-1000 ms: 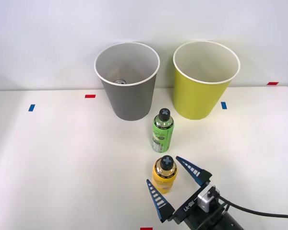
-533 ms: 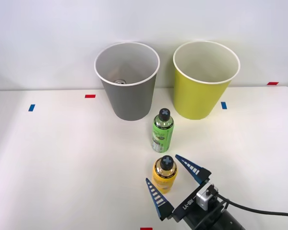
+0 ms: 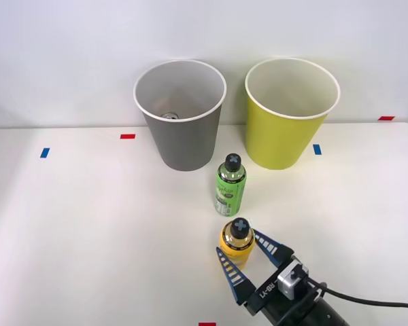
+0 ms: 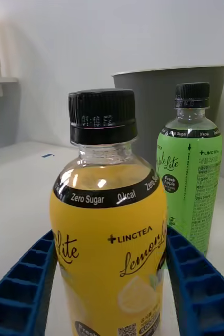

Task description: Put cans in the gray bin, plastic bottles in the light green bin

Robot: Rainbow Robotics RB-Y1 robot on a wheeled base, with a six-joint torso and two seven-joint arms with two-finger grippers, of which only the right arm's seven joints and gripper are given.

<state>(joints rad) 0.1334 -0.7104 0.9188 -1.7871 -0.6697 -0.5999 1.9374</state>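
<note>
Yellow bottle [image 3: 236,244] stands upright on the white table [image 3: 88,238], clasped between the right gripper's [image 3: 249,259] blue fingers [image 4: 22,283]. A green bottle [image 3: 230,185] stands just beyond — between it and the gray bin [image 3: 181,115], beside the light green bin [image 3: 289,115].

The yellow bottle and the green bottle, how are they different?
The yellow bottle has yellow drink and a yellow label; the green bottle is green. The yellow bottle stands nearer the robot, between the blue fingers of the right gripper, which have closed in against its sides; the green bottle stands free, closer to the gray bin. Both stand upright, have black screw caps and look about the same size.
</note>
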